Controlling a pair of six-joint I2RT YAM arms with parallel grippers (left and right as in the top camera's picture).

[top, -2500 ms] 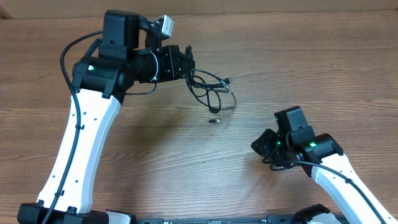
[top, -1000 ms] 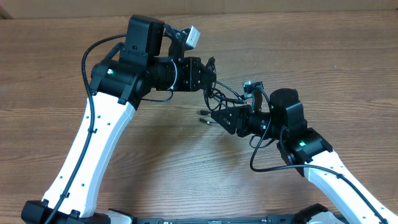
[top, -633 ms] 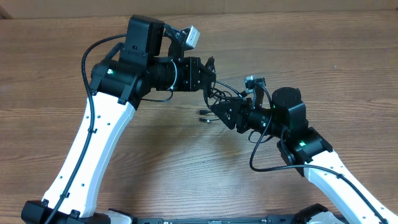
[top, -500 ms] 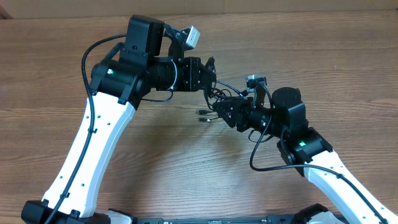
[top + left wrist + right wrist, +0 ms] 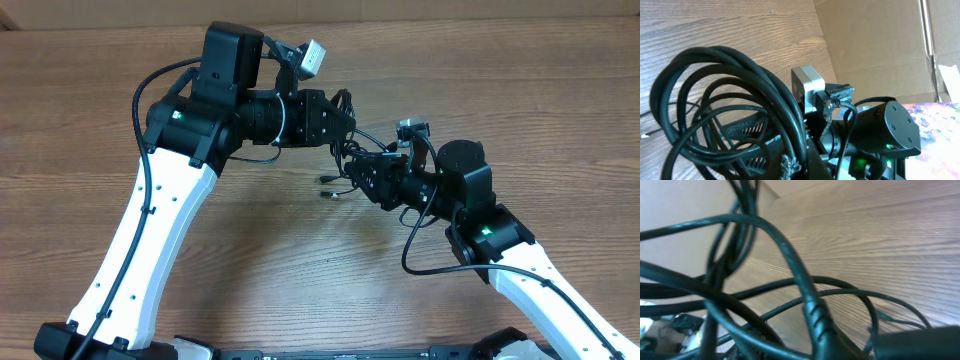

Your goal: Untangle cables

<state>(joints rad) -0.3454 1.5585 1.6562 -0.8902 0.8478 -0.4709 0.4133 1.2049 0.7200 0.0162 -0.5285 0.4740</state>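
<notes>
— Wooden table [image 5: 520,90] runs under both your arms, and a brown cardboard wall [image 5: 875,45] stands at its far edge.

— Where are the cables?

— About mid-table, between your two arms. Your cables [image 5: 352,150] hang as one black bunch from your left gripper [image 5: 342,118], whose fingers are clamped tight on the top of it. Several loops sag below that grip, and the bunch looks lifted off the wood.

— And my right side?

— Your right gripper [image 5: 365,175] is nosed into the lower part of the same bunch, just below and to the right of the left one. From overhead its fingers are buried among the strands. Your right wrist camera shows only blurred black strands right against the lens, with wood grain behind. So you cannot tell from these views whether those fingers are parted or closed on anything.

— Any loose ends?

— Two small silver-tipped plugs [image 5: 328,187] dangle at the left of the bunch, near your right gripper's tip, over bare wood.

— What does my left wrist camera give?

— Thick loops fill its left half. Close behind them you see the right arm's white camera block [image 5: 807,90] and its round black wrist joint [image 5: 890,130], which shows a green light [image 5: 888,146].
</notes>
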